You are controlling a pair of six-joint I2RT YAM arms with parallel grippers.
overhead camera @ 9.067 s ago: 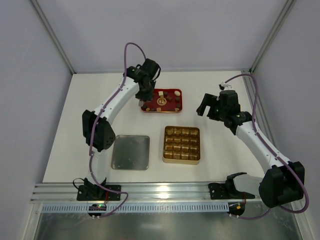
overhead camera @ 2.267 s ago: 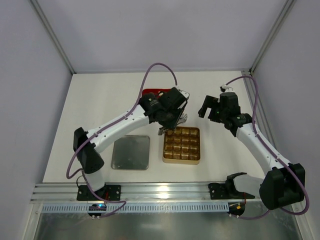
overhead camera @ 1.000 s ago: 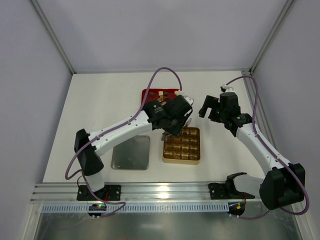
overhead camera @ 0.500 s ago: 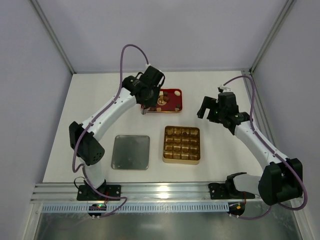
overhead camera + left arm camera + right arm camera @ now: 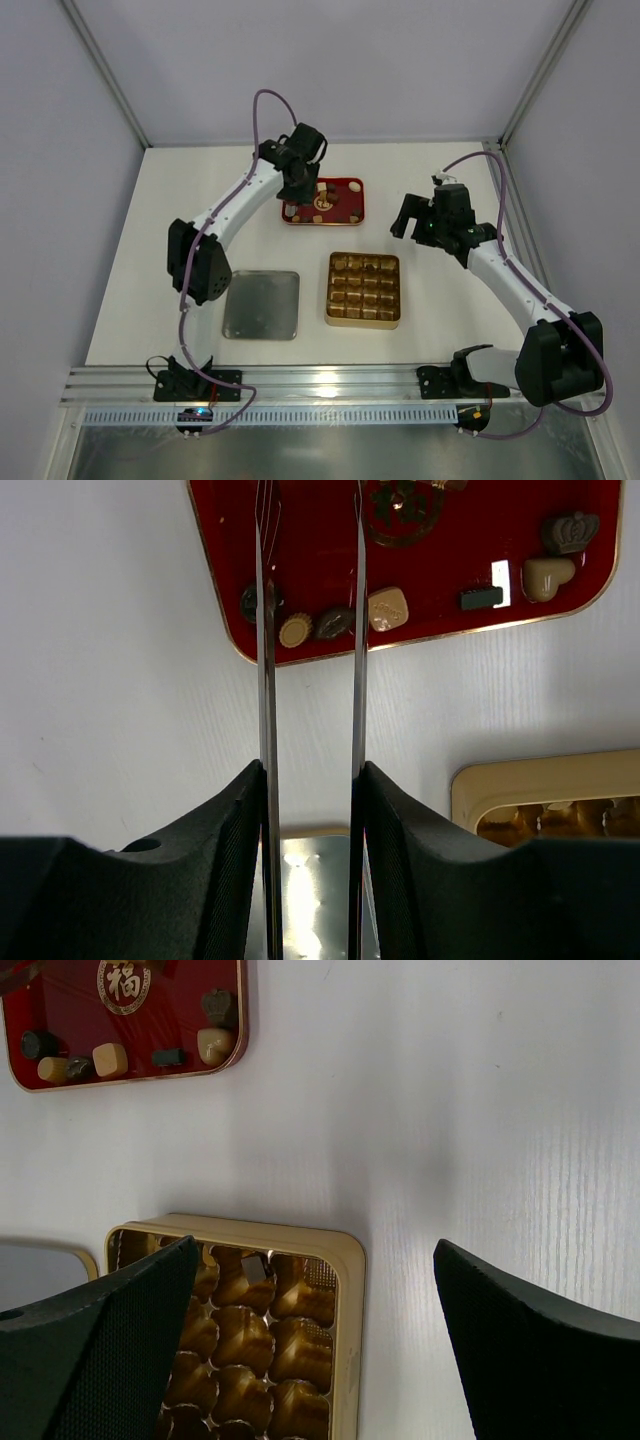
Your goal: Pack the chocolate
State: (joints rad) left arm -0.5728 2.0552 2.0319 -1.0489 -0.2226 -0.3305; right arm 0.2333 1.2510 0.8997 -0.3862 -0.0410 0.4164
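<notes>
The left gripper [image 5: 308, 540] hangs over a corner of the red tray [image 5: 450, 550]. Its two thin blades are part-spread and parallel, with nothing between them along the length that shows. I judge this to be a line-up for the next pick, because a short row of chocolates lies right at the blades. A dark round piece [image 5: 248, 602] sits half behind the left-hand blade. A tan round piece [image 5: 295, 630] and a dark oval [image 5: 335, 622] lie between the blades, and a tan square [image 5: 388, 608] lies just outside the right-hand blade. Well off to that same side sit a small dark bar [image 5: 481, 598], a cream heart [image 5: 548, 577] and a dark crown-shaped piece [image 5: 571, 530].

The right gripper [image 5: 315, 1250] is spread wide and empty, hovering over bare table just past the far right corner of the gold compartment tray [image 5: 352, 1340]. It is probably parked there to leave the left arm room. One small dark chocolate [image 5: 252, 1266] sits in a compartment of that tray. The other cells in view look empty, so packing seems barely begun.

The blade tips run off the top of the left wrist view, so I cannot tell whether they touch the tray or nip anything. The right gripper's black fingers cover part of the gold tray, and the frame cuts off the rest. The flat silver tray [image 5: 261, 304] lies well to the near side of the left gripper.
</notes>
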